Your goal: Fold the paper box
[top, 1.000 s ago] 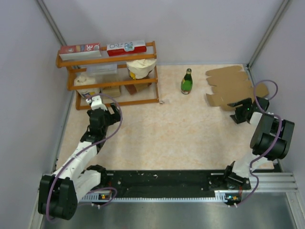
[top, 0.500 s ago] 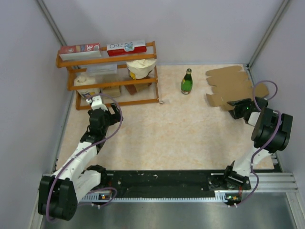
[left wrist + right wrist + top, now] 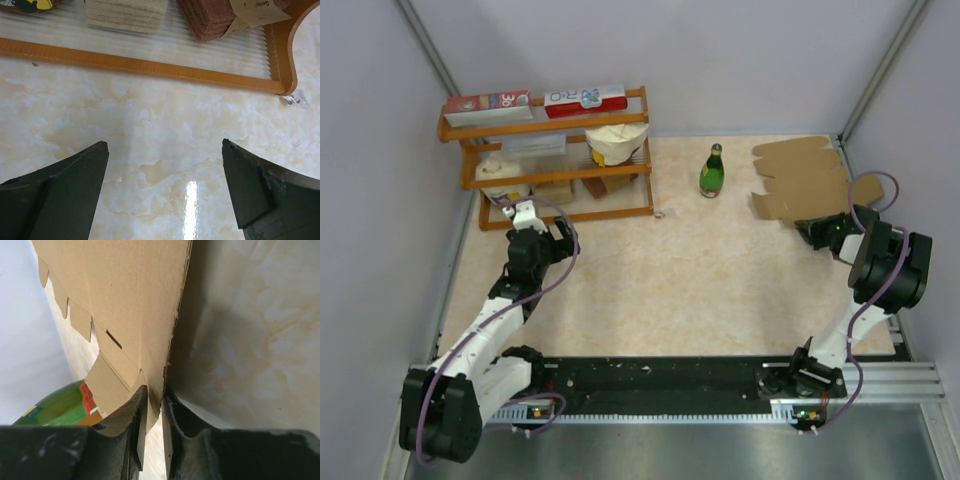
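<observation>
Seen from the right wrist, the paper box (image 3: 125, 300) runs off the top edge, and the green bottle (image 3: 57, 407) is a blurred, half-hidden sliver — while from the left wrist, goods on the shelf (image 3: 150, 68) are cropped.

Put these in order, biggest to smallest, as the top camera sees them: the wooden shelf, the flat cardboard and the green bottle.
1. wooden shelf
2. paper box, an unfolded flat sheet
3. green bottle, clearly the smallest

PASS: wide over table (image 3: 670, 280) middle, between the arms | GAP: between shelf (image 3: 555, 150) and bottle (image 3: 711, 172) | BLOCK: shelf far left; bottle upright far centre; cardboard sheet (image 3: 805, 180) filling far right corner by wall (image 3: 920, 110)
</observation>
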Tool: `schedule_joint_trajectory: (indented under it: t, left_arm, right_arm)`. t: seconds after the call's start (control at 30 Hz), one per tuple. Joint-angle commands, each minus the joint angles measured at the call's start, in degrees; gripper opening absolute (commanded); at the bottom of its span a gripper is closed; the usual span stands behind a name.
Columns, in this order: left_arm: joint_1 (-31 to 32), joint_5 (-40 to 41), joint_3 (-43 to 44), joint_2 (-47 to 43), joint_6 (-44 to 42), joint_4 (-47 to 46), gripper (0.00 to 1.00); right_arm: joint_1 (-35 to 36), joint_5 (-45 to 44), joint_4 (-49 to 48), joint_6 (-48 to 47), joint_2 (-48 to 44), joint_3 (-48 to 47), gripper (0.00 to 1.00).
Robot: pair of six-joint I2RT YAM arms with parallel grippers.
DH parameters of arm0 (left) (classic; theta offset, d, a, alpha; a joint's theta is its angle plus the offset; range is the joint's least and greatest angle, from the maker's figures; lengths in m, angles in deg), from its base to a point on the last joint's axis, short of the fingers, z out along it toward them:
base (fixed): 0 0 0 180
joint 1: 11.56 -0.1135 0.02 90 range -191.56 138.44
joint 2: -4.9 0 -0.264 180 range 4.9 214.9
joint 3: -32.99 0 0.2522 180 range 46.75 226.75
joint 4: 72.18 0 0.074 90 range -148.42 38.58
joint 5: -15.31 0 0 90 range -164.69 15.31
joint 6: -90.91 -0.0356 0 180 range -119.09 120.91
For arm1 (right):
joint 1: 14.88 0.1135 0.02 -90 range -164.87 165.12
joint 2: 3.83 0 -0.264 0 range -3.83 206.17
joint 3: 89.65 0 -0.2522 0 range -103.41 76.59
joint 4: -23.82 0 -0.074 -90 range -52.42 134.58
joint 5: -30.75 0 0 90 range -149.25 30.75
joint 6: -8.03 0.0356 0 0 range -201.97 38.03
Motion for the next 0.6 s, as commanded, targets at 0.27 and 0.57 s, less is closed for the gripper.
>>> schedule_joint_trajectory:
  t: [0.27, 0.57]
  left_arm:
    - [0.22, -2.03, 2.76, -2.09, 0.06, 0.87, 0.96]
    - [0.31, -7.04, 3.90, -3.06, 0.24, 1.58, 0.92]
  right_arm:
    - [0.21, -3.94, 6.07, -6.49, -5.09, -0.53, 0.00]
    - [1.62, -12.81, 22.85, -15.80, -21.60, -0.71, 0.00]
